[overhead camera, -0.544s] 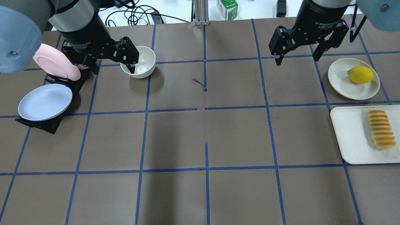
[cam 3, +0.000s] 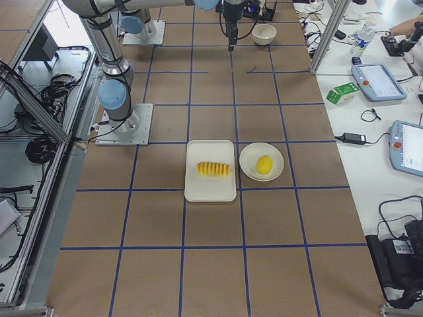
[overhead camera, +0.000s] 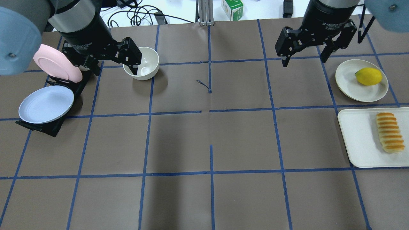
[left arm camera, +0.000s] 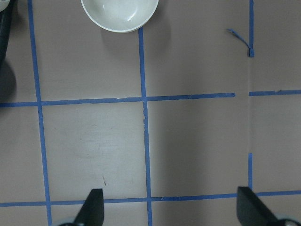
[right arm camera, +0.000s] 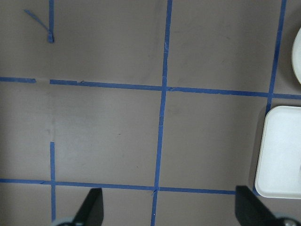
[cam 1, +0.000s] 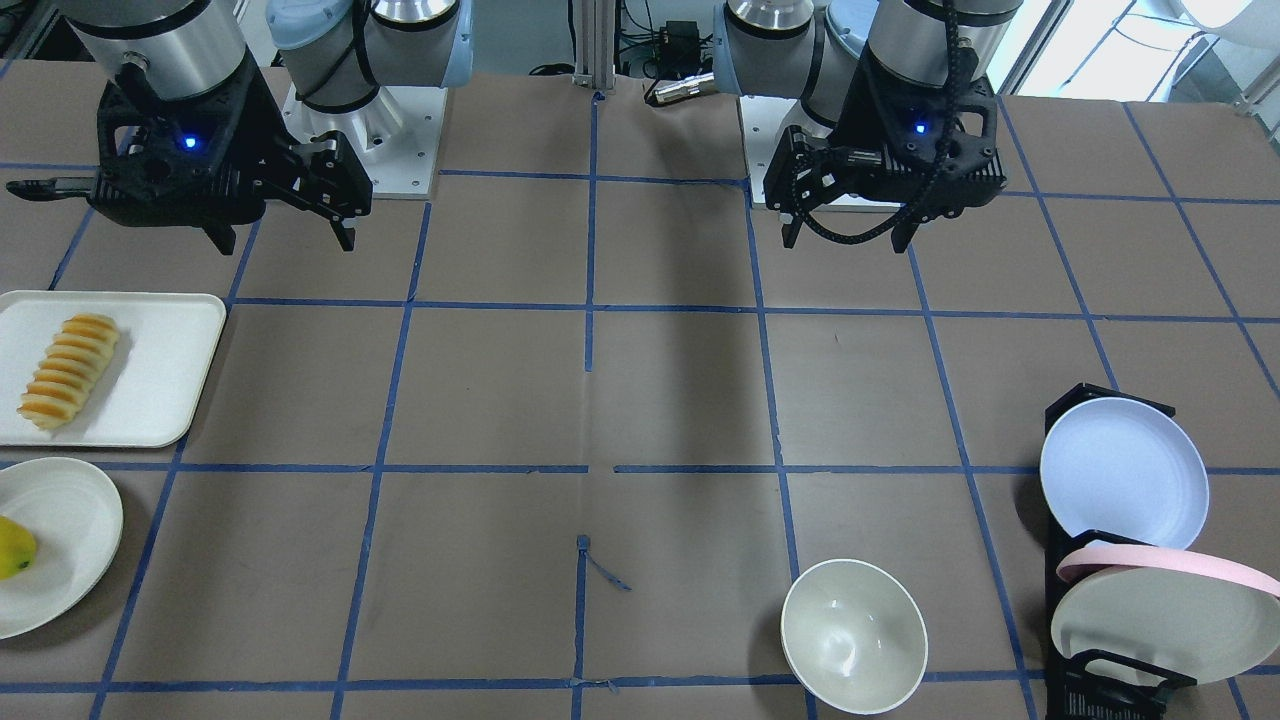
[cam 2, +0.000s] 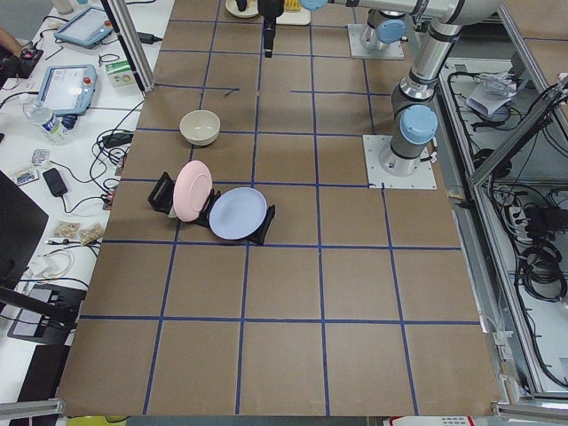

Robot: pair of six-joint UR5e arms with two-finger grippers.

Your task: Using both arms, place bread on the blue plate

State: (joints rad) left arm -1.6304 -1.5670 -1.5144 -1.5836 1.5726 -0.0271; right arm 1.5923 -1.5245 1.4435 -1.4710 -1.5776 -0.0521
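Note:
The bread [overhead camera: 389, 132], a ridged orange-brown loaf, lies on a white tray [overhead camera: 358, 143] at the table's right; it also shows in the front view [cam 1: 68, 370] and the right side view [cam 3: 213, 169]. The blue plate [overhead camera: 45, 104] leans in a black rack at the far left, and also shows in the front view [cam 1: 1122, 472] and the left side view [cam 2: 237, 214]. My left gripper [overhead camera: 115, 68] hangs open and empty above the table near a white bowl. My right gripper [overhead camera: 303, 61] hangs open and empty, well left of and beyond the tray. The wrist views show each pair of fingers spread over bare table.
A white bowl [overhead camera: 142, 63] stands by the left gripper. A pink-rimmed plate [overhead camera: 57, 62] stands in the same rack behind the blue plate. A cream plate [overhead camera: 348, 80] with a yellow lemon [overhead camera: 368, 76] sits beyond the tray. Blue tape lines grid the brown table.

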